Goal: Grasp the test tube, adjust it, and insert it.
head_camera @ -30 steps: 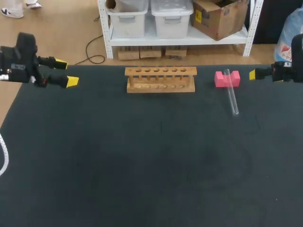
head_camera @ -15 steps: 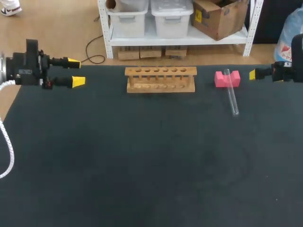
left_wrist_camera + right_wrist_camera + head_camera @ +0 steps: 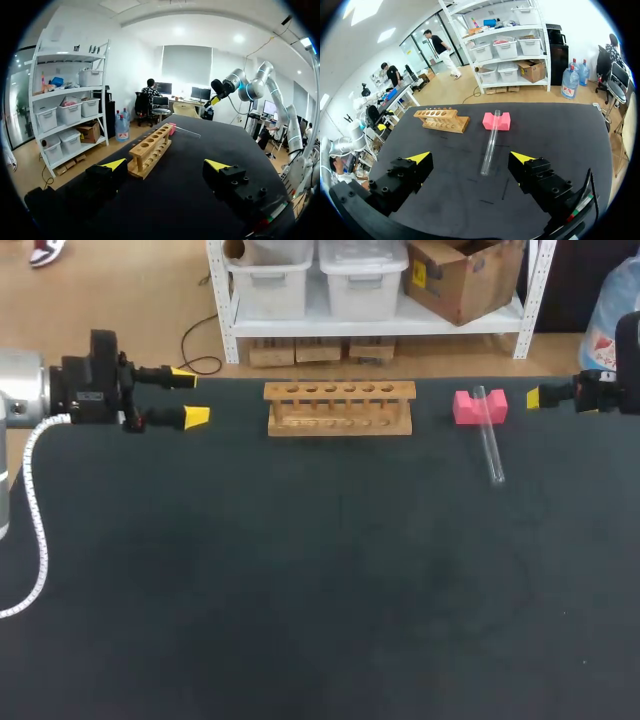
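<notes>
Head view: our test tube (image 3: pixel 489 440) lies on the table (image 3: pixel 300 590), far end resting on the pink block (image 3: pixel 480 406), right of the wooden rack (image 3: pixel 339 408). Left gripper (image 3: pixel 190 395) spread, near the rack's left end. Right gripper (image 3: pixel 470 157) spread, tube just ahead, untouched.

Bright, even light (from overhead), faint shadows
</notes>
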Controlling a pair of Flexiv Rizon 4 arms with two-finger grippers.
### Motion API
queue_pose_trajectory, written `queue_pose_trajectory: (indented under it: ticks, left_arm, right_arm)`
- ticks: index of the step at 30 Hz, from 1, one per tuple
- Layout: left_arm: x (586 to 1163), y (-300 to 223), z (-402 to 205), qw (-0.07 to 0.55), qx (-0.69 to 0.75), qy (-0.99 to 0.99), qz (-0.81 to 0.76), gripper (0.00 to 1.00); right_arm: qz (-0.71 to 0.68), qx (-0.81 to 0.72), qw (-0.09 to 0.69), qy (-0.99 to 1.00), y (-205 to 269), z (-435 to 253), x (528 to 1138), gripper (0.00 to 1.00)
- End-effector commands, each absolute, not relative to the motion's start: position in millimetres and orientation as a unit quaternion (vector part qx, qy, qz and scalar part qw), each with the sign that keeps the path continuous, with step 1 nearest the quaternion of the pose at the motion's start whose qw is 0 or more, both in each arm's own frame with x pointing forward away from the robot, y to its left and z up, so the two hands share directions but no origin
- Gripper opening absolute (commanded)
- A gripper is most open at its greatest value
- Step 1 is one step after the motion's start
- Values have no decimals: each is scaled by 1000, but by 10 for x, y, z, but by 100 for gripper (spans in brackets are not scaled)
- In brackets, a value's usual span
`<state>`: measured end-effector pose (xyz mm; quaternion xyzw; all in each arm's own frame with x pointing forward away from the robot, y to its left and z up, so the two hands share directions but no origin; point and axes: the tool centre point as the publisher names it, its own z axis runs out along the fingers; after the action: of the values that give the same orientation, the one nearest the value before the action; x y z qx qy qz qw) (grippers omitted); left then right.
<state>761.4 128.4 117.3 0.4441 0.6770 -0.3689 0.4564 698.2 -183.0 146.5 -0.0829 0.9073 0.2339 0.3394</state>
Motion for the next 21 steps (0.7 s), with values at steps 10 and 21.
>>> queue_pose_trajectory:
  ticks: [10,21]
  left_arm:
    - [7681,1253,1092,452,440,682,-370,100]
    - [7681,1253,1092,452,440,682,-370,100]
  right_arm:
    - [231,-82,339,908,-1826,1476,6970,100]
    - [231,-82,339,908,-1826,1476,6970,100]
